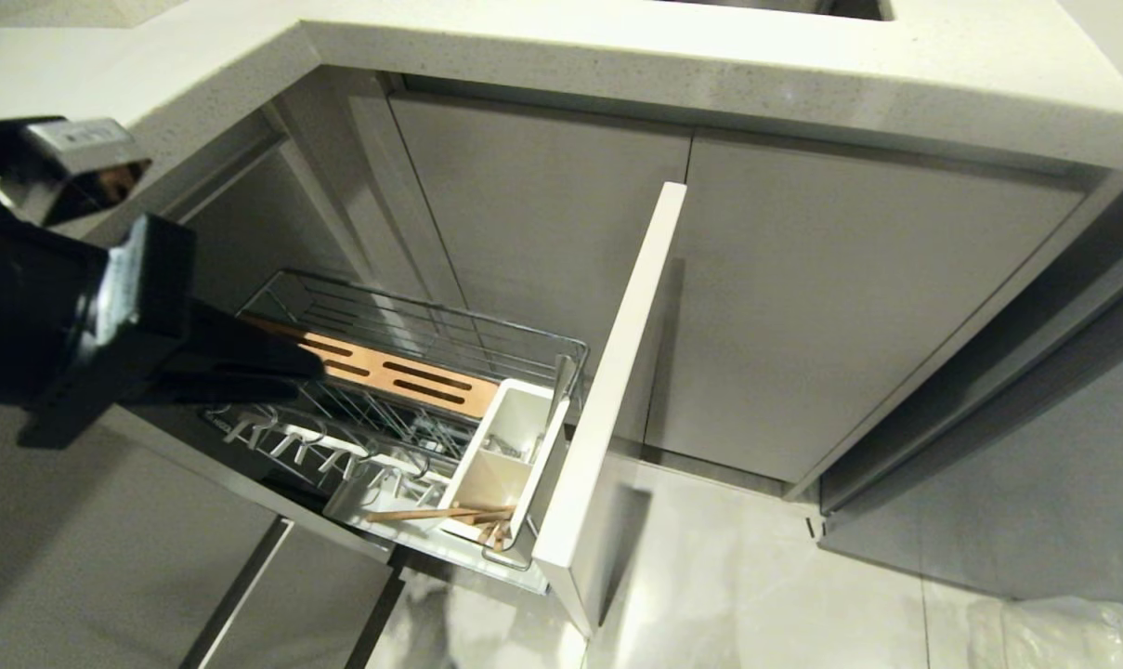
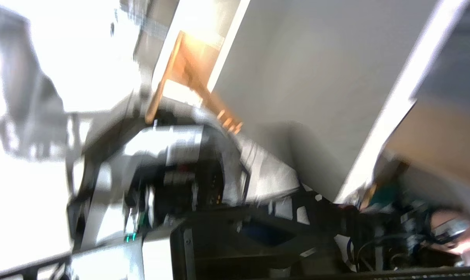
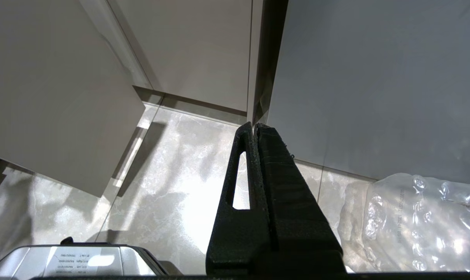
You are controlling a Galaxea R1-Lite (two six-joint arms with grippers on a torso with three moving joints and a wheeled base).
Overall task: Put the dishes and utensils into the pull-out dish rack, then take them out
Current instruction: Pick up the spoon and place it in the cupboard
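The pull-out dish rack [image 1: 412,316] stands drawn out below the counter, with its slotted wooden strip [image 1: 403,372], white caddy [image 1: 515,437] and pale front panel [image 1: 617,390]. Several wooden chopsticks [image 1: 450,513] lie across the caddy's near end. A slim metal spoon [image 1: 557,395] stands in the caddy. My left gripper [image 1: 315,364] reaches in from the left over the wooden strip, shut, with nothing seen in it. My right gripper [image 3: 254,125] hangs shut above the floor. The dishes are out of view.
A pale stone countertop [image 1: 617,65] overhangs the rack. Grey cabinet doors [image 1: 849,307] close the corner behind and to the right. A lower drawer front [image 1: 273,595] sits under the rack. A bubble-wrap bag [image 3: 421,221] lies on the tiled floor.
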